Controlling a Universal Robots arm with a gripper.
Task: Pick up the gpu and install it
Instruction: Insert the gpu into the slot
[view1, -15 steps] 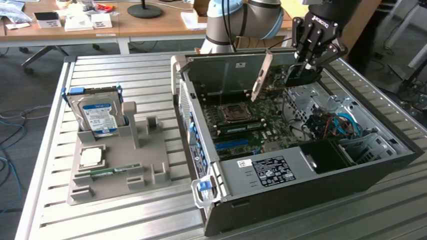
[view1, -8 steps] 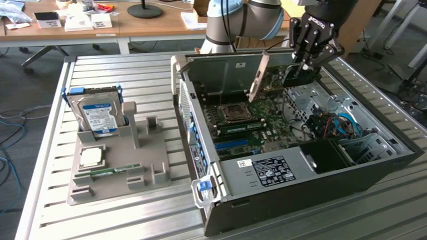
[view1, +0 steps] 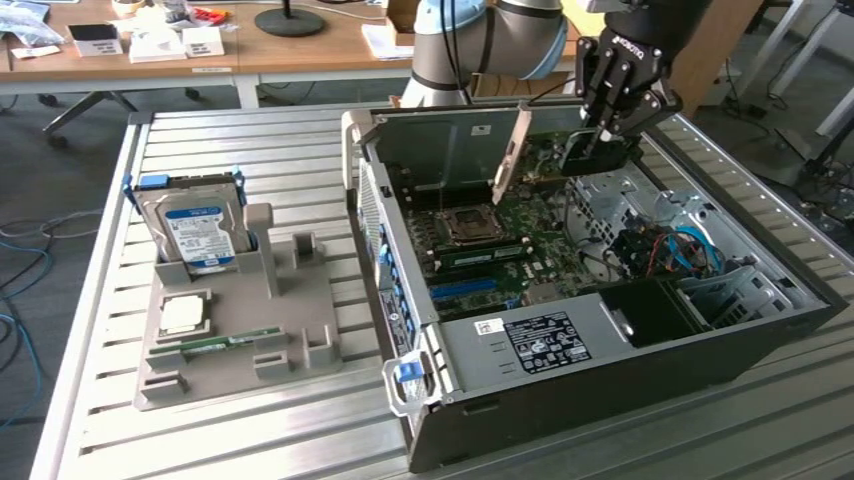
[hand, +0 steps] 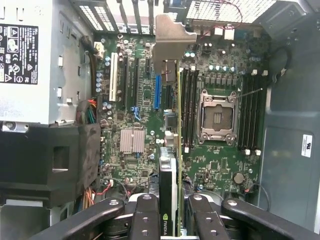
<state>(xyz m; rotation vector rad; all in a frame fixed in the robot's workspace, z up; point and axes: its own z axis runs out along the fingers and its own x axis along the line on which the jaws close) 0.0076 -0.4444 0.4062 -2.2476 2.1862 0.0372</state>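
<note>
My gripper (view1: 601, 138) hangs over the far end of the open computer case (view1: 747, 345), shut on the gpu (view1: 554, 160). The gpu is a thin dark card held on edge, its metal end bracket (view1: 510, 150) pointing toward the case's rear wall. In the wrist view the gpu (hand: 172, 165) appears edge-on between my black fingers (hand: 147, 220), above the green motherboard (hand: 135, 100). Its bracket (hand: 170, 37) reaches toward the rear slot openings. The card's lower edge hovers clear of the expansion slots.
A grey holder (view1: 300, 300) on the slatted table carries a silver hard drive (view1: 200, 230), a CPU chip (view1: 183, 315) and a green memory stick (view1: 214, 345). Inside the case sit the power supply (view1: 534, 345), the CPU socket (hand: 217, 115) and drive-bay cables (view1: 674, 250).
</note>
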